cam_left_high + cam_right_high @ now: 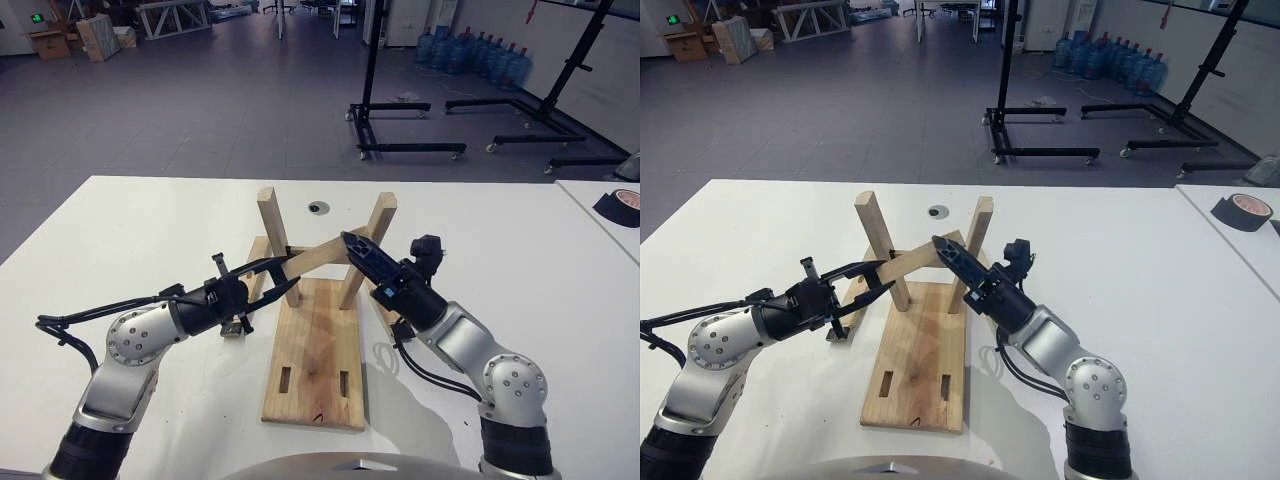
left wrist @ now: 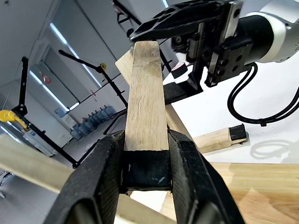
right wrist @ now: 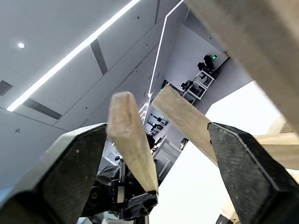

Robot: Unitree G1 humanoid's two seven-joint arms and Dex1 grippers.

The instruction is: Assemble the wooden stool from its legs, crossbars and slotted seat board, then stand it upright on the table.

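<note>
2 square-cut pale legs [image 1: 271,225] stand upright in the flat, grainy seat board [image 1: 318,352] on the white counter [image 1: 150,230]. The left gripper [image 1: 289,272] clamps the slanted crossbar's [image 1: 318,257] black-taped end; the right gripper [image 1: 351,241] gapes wide at its far end.

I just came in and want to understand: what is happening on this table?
A two-armed robot is putting wooden parts together. The light wooden slotted seat board lies flat on the white table, with two square wooden legs standing up at its far end. The left gripper is shut on one end of a pale wooden crossbar, held slanted between the legs. The right gripper has its fingers open around the other end. The assembly is not yet complete.
</note>
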